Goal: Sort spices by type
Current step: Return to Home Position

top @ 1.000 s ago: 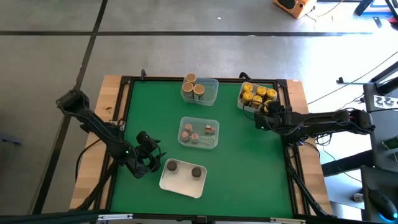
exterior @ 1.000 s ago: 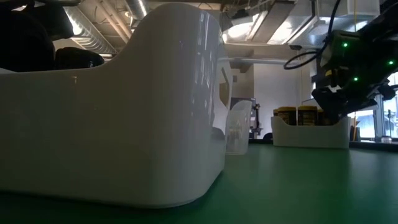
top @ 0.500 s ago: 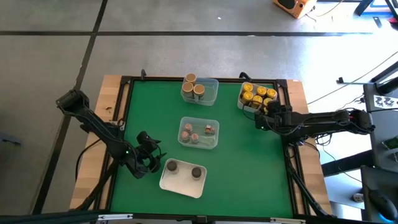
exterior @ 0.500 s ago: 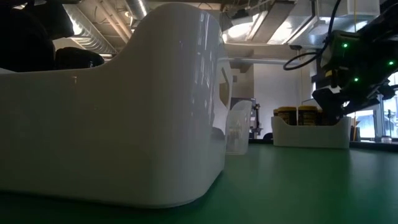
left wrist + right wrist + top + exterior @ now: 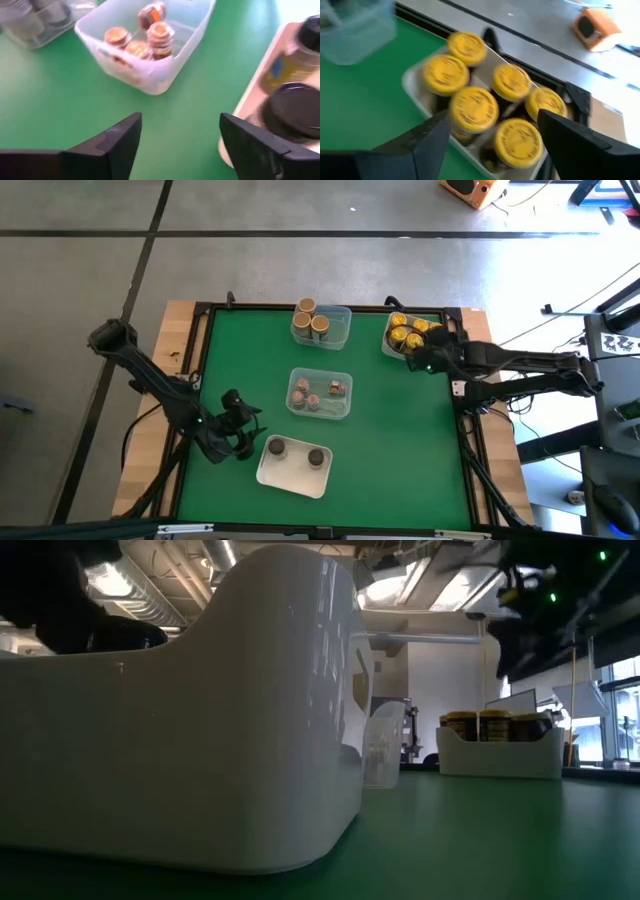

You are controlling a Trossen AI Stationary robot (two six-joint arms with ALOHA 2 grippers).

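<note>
Several yellow-topped spice jars (image 5: 472, 107) stand in a white tray (image 5: 392, 345) at the far right. My right gripper (image 5: 412, 362) hangs open above that tray's near side, nothing between its fingers (image 5: 492, 120). Two dark-topped jars (image 5: 274, 446) stand in a white tray (image 5: 293, 475) at the near edge. My left gripper (image 5: 243, 442) is open just left of this tray, above the table, with bare green mat between its fingers (image 5: 180, 125). Brownish-topped jars (image 5: 150, 37) sit in the middle clear tray (image 5: 320, 410). Three tan-topped jars (image 5: 312, 316) stand in the far clear tray (image 5: 338, 330).
The green mat (image 5: 400, 440) lies bare on the right half and along the left side. A black frame (image 5: 203, 340) rims the table. In the low view the near white tray (image 5: 200, 720) fills the left half, with the yellow-jar tray (image 5: 500, 752) beyond on the right.
My right gripper has gone up from the yellow-jar tray's near corner and now hangs well above the jars, shifted slightly toward the table's left. My left gripper has risen a little beside the near white tray. No jar or tray has moved.
</note>
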